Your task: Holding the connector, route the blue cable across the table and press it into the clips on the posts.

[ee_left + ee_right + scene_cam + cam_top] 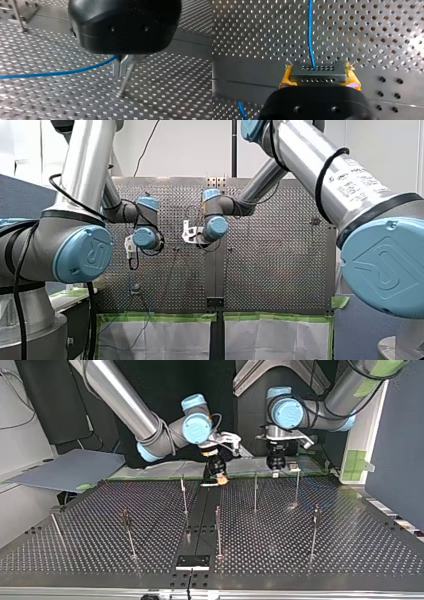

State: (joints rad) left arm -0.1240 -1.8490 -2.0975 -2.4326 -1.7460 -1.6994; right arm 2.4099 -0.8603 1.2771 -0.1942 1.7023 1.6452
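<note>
Evidently early: right end effector (319, 72) clamps connector (317, 78), left end effector (121, 68) pinches blue cable (62, 72); posts (218, 530) seemingly unthreaded.

We count seven posts (218, 525) standing, one blue cable (62, 72), one connector (317, 73) and two arms (125, 405); clips too small to count.

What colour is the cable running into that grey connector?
The cable is blue, clearest in the right wrist view.

Perforated counter (350, 550) fills lower frame; grey flat panel (70, 470) at upper left, beside it; small black plate (192, 562) bottom centre; front view, lower frame: green tape (160, 317) edging white sheets (180, 340).
</note>
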